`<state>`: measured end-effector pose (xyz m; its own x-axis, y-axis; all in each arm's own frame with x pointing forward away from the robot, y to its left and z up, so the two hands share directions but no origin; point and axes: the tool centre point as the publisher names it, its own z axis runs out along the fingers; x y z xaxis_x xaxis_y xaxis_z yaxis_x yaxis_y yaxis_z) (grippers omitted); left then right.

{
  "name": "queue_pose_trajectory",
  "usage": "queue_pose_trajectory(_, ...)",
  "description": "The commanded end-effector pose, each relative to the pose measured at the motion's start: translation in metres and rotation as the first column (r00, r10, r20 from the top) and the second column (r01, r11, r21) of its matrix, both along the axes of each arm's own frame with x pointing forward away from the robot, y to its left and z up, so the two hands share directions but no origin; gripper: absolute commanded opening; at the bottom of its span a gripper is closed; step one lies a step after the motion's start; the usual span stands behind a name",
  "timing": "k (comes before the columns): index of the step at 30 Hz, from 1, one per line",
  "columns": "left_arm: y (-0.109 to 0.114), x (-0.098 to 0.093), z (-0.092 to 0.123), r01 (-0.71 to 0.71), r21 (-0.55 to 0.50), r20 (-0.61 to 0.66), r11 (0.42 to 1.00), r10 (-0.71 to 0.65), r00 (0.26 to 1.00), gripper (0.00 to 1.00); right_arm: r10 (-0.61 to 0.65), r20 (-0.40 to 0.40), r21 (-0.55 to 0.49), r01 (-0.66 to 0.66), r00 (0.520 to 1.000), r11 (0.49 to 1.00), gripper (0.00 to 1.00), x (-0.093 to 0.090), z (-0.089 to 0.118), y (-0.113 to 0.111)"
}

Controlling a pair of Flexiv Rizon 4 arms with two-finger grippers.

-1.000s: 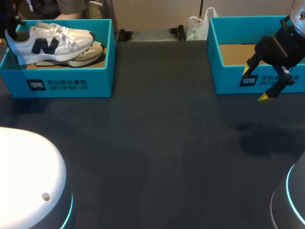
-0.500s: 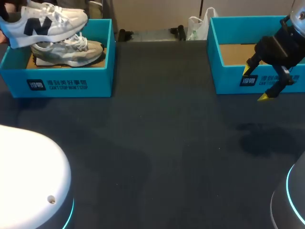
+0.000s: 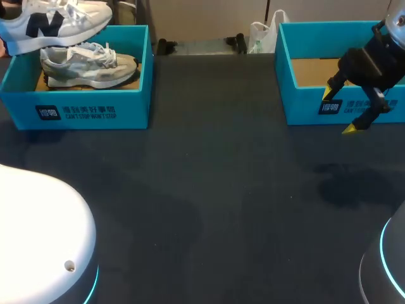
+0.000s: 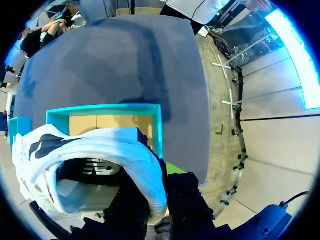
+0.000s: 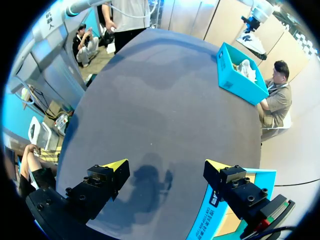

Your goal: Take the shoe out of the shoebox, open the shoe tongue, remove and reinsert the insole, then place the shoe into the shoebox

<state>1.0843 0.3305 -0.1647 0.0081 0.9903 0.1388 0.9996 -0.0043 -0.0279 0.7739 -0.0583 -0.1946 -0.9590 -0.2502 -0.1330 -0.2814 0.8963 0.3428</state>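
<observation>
A white shoe (image 3: 56, 24) with a dark letter on its side hangs above the left teal shoebox (image 3: 82, 106), at the table's far left. In the left wrist view my left gripper (image 4: 157, 200) is shut on the heel collar of the white shoe (image 4: 95, 150), and the open left shoebox (image 4: 157, 125) lies beneath it. A second, grey shoe (image 3: 88, 64) lies inside that box. My right gripper (image 3: 340, 111) hovers open in front of the right teal shoebox (image 3: 304, 104). Nothing is between its yellow tips, as my right gripper (image 5: 166, 167) shows above the bare dark table.
The dark table (image 3: 221, 190) stretches between the two boxes. The right shoebox shows only its cardboard floor (image 3: 313, 71). A white plastic bag (image 3: 262, 35) sits at the far edge. In the right wrist view the left shoebox (image 5: 240, 77) stands far across the table.
My left gripper has lifted the white shoe up and to the left, out of the left shoebox, uncovering the grey shoe. The right arm has not moved.
</observation>
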Motion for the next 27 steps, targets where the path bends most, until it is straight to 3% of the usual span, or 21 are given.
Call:
queue_pose_trajectory(1,0.0,-0.001,0.002,0.001,0.0,0.001,1.0,-0.001,1.0,0.0,0.001,-0.003,-0.002,-0.001,1.0,1.0,1.0,0.002,0.0,0.0)
queue_pose_trajectory(5,0.0,-0.001,0.002,0.001,0.0,0.001,1.0,-0.001,1.0,0.0,0.001,-0.003,-0.002,-0.001,1.0,1.0,1.0,0.002,0.0,0.0)
queue_pose_trajectory(13,-0.001,-0.029,0.021,0.014,0.01,0.041,1.0,-0.014,0.999,0.0,0.001,-0.003,-0.002,-0.001,1.0,1.0,1.0,0.002,0.0,0.0)
queue_pose_trajectory(21,-0.02,-0.061,0.041,0.016,0.005,0.051,1.0,-0.016,0.999,0.0,0.001,-0.003,-0.002,-0.001,1.0,1.0,1.0,0.002,0.0,0.0)
queue_pose_trajectory(27,-0.037,-0.082,0.043,0.01,0.017,0.052,1.0,-0.011,0.999,0.0,0.001,-0.003,-0.002,-0.001,1.0,1.0,1.0,0.002,0.0,0.0)
